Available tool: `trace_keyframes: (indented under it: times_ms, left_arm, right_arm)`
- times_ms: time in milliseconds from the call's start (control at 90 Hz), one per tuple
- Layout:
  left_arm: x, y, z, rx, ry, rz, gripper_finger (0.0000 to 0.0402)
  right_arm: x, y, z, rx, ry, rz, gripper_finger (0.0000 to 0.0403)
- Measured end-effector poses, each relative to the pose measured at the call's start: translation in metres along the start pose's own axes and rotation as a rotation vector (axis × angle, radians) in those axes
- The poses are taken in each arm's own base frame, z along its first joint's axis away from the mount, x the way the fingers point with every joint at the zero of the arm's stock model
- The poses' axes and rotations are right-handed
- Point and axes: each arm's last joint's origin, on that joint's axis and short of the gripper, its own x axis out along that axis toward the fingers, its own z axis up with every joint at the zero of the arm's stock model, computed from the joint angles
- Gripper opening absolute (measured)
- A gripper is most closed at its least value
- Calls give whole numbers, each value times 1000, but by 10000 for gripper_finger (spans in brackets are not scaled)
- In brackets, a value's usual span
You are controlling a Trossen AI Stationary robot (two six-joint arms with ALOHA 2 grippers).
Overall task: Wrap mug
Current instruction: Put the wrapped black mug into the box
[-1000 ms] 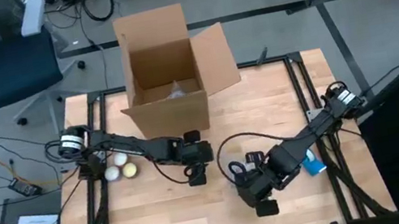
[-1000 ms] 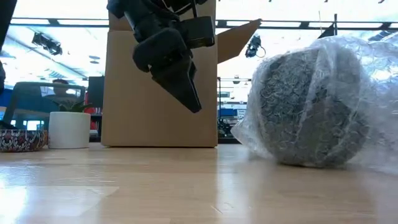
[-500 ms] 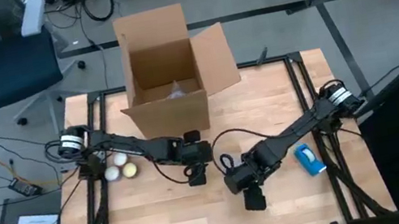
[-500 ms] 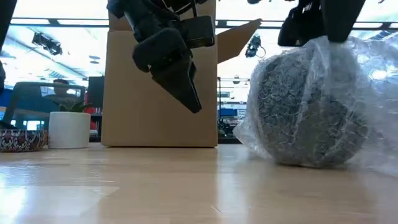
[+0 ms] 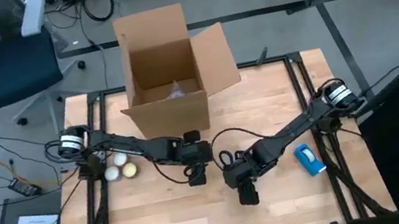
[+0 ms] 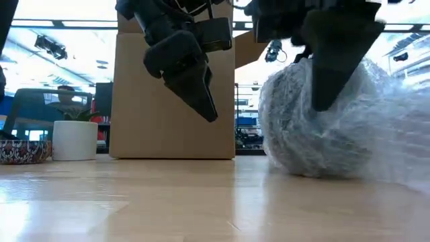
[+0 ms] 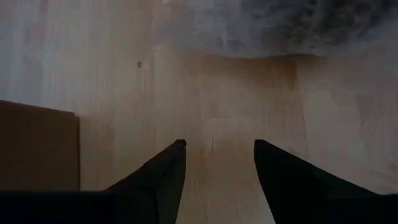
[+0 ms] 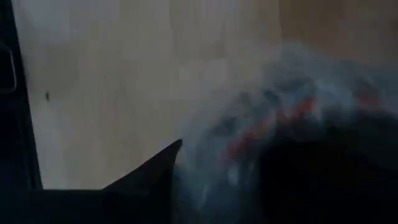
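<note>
While two dark arms reach inward over the wooden table, an open cardboard box stands at its far edge, flaps spread, with something pale lying in its bottom. Near the middle of the table, the mug sits bundled in clear bubble wrap, a dark rounded lump under the film; a few orange-red glints show through the plastic in the right wrist view. The wrap trails off loosely to the right along the tabletop. The right gripper bears down on top of the bundle, its dark fingers against the plastic and apparently clamped on the wrapped mug. Just left of it, the left gripper hangs above bare wood, its two fingers spread apart with nothing between them, the edge of the bundle lying ahead of their tips. A blue tape dispenser rests on the table's right side, apart from the work. Three pale balls sit beside the left arm's base. A white pot and a patterned bowl stand at the far left in the low view.
</note>
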Motion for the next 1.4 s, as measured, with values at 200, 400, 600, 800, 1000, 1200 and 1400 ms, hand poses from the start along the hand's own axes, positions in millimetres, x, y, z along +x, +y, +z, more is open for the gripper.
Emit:
trace_keyframes:
  times_ms: [200,400,600,800,1000,1200,1400]
  left_arm:
    - [0,0,0,-2,0,5,173]
    - [0,0,0,-4,1,5,173]
    - [0,0,-4,1,44,7,173]
    - [0,0,-5,4,52,7,173]
    - [-1,0,-4,4,45,9,172]
    - [0,0,-5,4,49,8,172]
    - [0,0,-4,1,45,8,173]
  right_arm:
    - [0,0,0,-30,3,4,119]
    - [-2,1,0,-21,23,35,24]
    - [-28,10,11,-39,16,-7,15]
    - [-112,22,31,-125,-154,-24,13]
    - [-198,21,44,-246,-468,-46,12]
    - [-249,14,51,-327,-713,42,11]
    - [-283,9,42,-423,-854,20,11]
